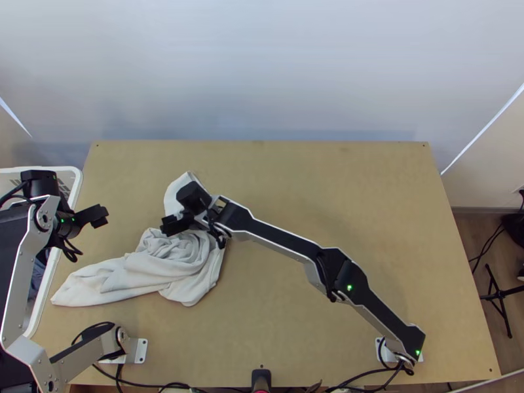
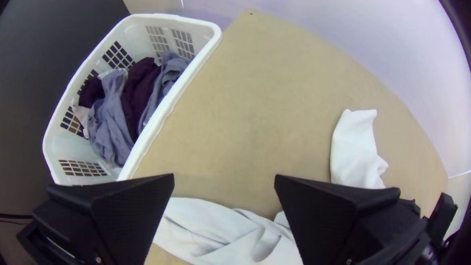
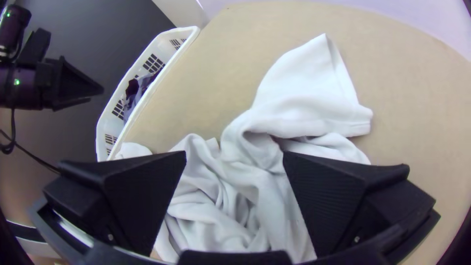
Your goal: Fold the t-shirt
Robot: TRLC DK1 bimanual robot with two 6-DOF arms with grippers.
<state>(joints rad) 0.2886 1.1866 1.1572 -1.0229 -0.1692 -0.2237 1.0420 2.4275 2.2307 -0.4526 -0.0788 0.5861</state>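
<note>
Right, in the top view, your shirt (image 1: 177,265) lies bunched on the left part of the table (image 1: 340,190). It is twisted and heaped in the middle, with one long end stretching toward the near left and another part reaching toward the far side. Your right gripper (image 1: 173,224) is over the far part of the heap, its arm reaching across the middle from the base at the lower right. Your left gripper (image 1: 97,216) is over the table's left side, apart from the shirt, with the white basket (image 1: 76,183) just beside it.

In the left wrist view, you can see your left gripper (image 2: 224,176) released, its fingers wide apart with nothing held. Part of the shirt shows beyond and between them, creased, and a separate-looking flap of it lies farther over, near the right gripper. The basket holds dark purple and blue-grey clothes (image 2: 112,120).

In the right wrist view, you have your right gripper (image 3: 234,154) released too, fingers spread wide above the crumpled cloth, clenched on none of it. Past the fingertips, a smoother flap with a hemmed edge fans out on the table from a rolled, wrinkled fold.
</note>
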